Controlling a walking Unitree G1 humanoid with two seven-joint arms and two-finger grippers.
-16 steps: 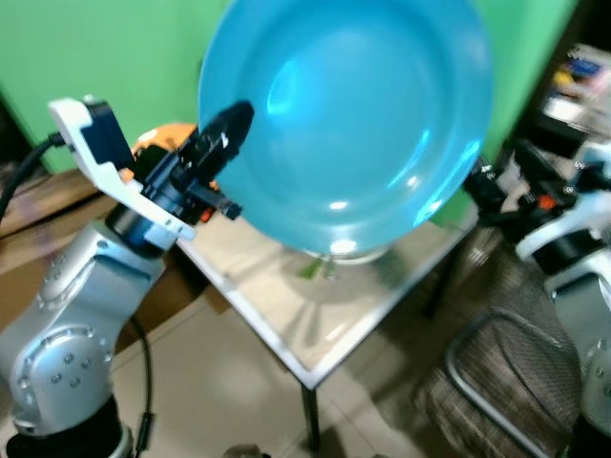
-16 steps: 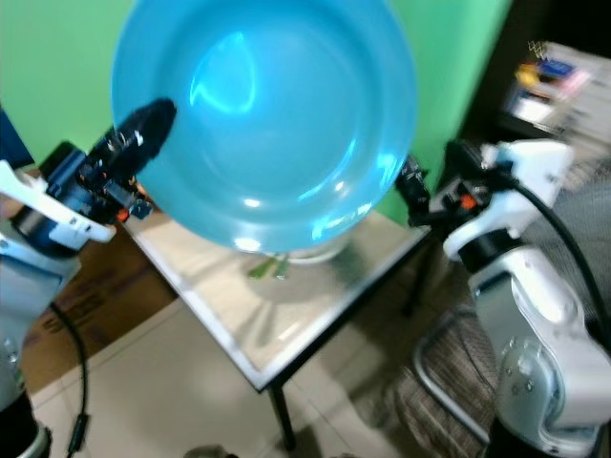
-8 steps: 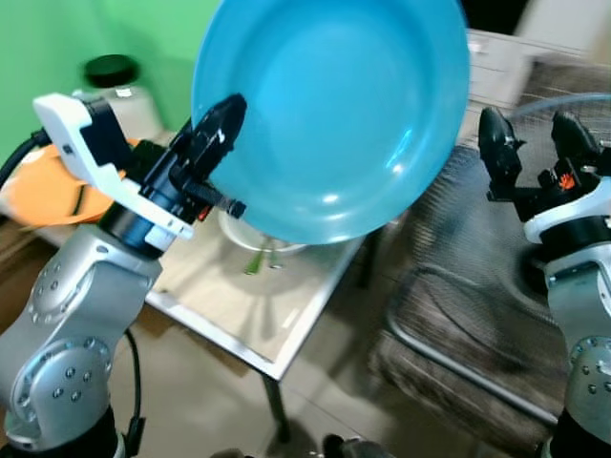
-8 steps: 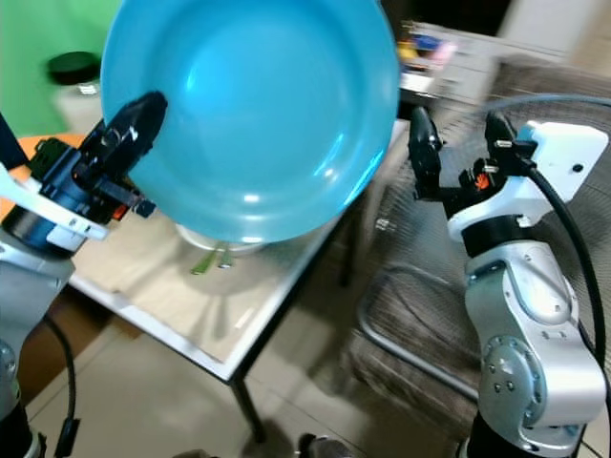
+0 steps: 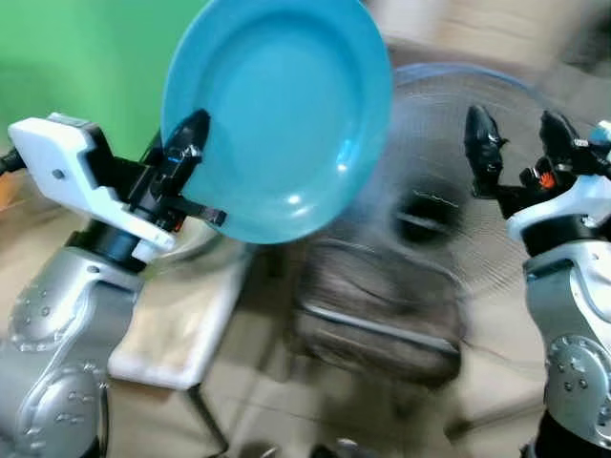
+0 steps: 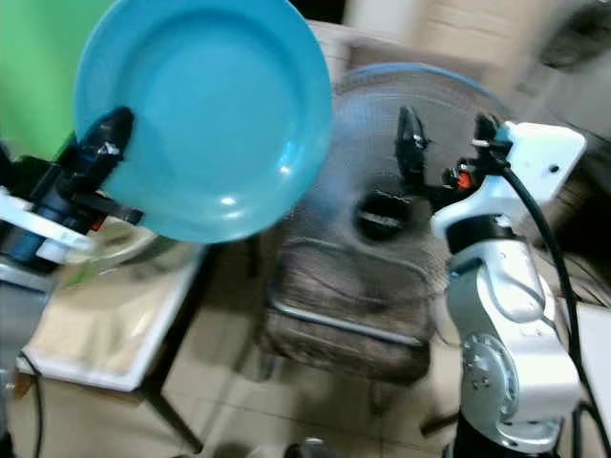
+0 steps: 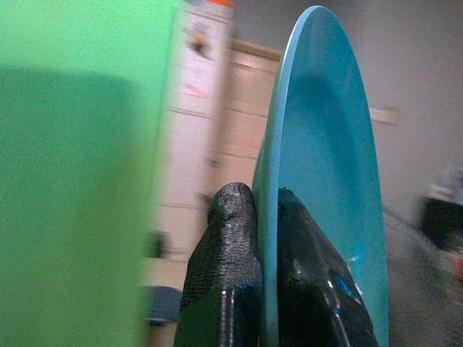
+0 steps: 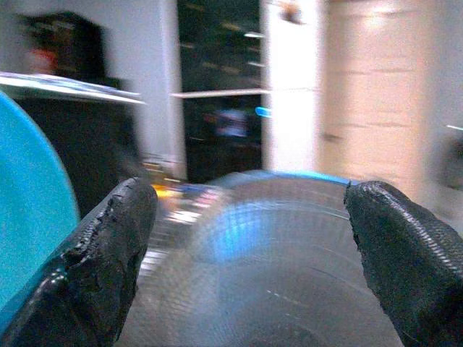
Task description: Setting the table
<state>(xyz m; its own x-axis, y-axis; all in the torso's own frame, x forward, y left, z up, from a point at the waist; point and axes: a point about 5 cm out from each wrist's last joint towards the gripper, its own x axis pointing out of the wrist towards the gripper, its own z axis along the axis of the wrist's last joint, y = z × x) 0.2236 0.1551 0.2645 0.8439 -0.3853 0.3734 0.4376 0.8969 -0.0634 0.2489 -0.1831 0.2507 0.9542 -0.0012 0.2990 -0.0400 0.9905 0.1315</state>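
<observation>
The left end effector (image 7: 255,238) is clamped on the rim of the blue plate (image 5: 277,114), one finger on each face, and holds the plate raised and tilted, beside the table (image 5: 186,329). The right end effector (image 5: 511,143) is raised well apart from the plate, fingers spread and holding nothing, before a blurred fan (image 6: 401,219).
</observation>
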